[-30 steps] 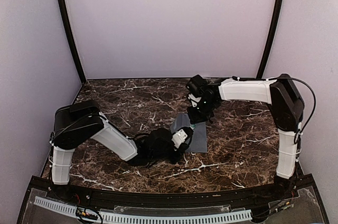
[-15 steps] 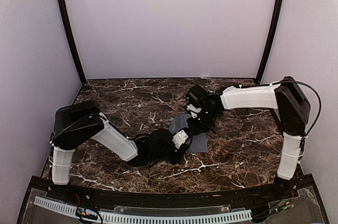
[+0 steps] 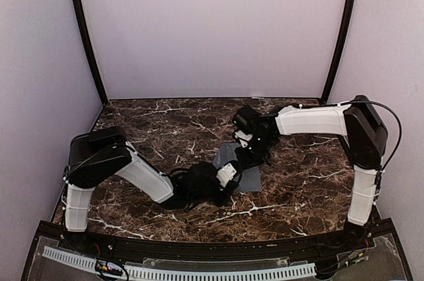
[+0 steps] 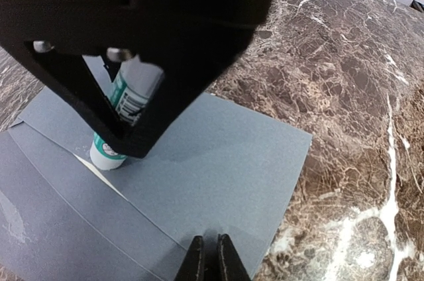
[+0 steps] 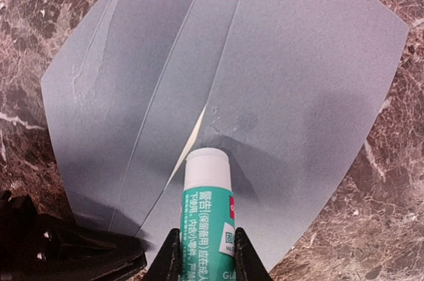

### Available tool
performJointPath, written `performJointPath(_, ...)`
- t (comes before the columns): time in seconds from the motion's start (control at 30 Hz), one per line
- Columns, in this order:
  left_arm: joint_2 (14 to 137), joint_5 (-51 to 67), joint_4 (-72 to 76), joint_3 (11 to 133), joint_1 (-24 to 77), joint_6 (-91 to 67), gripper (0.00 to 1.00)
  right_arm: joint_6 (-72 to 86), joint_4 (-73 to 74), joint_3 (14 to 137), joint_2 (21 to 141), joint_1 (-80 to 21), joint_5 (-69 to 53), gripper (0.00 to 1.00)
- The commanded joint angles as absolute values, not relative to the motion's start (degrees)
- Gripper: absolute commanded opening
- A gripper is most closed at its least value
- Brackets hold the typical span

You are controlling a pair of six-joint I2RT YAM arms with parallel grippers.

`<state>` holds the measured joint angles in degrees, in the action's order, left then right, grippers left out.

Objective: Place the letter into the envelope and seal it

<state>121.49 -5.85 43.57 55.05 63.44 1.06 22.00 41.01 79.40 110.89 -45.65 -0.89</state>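
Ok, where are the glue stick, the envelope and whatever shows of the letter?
glue stick (image 5: 207, 211): right wrist view, printed green label.
envelope (image 5: 298, 82): right wrist view, bare grey panel right of the stick.
letter (image 5: 190, 139): right wrist view, cream sliver at the flap seam.

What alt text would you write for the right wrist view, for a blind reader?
A green-and-white glue stick, held between the right gripper's fingers, rests its white tip on the grey envelope beside a cream sliver of letter. The envelope lies on a marble table.
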Motion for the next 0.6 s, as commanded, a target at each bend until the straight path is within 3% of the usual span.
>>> performJointPath(0.0, 124.1, -5.3, 38.1, 54.9, 63.4, 1.1, 0.08, 23.6, 45.3, 82.6, 115.8, -44.6, 2.7, 0.00)
performJointPath(0.4, 124.7, -4.4, 38.1, 55.2, 63.4, 1.6, 0.07, 22.3, 45.6, 90.0, 122.9, -41.6, 5.1, 0.00)
performJointPath(0.57, 124.9, -4.8, 38.0, 55.4, 63.4, 1.3, 0.07, 21.9, 44.8, 86.7, 120.1, -41.8, 1.6, 0.00)
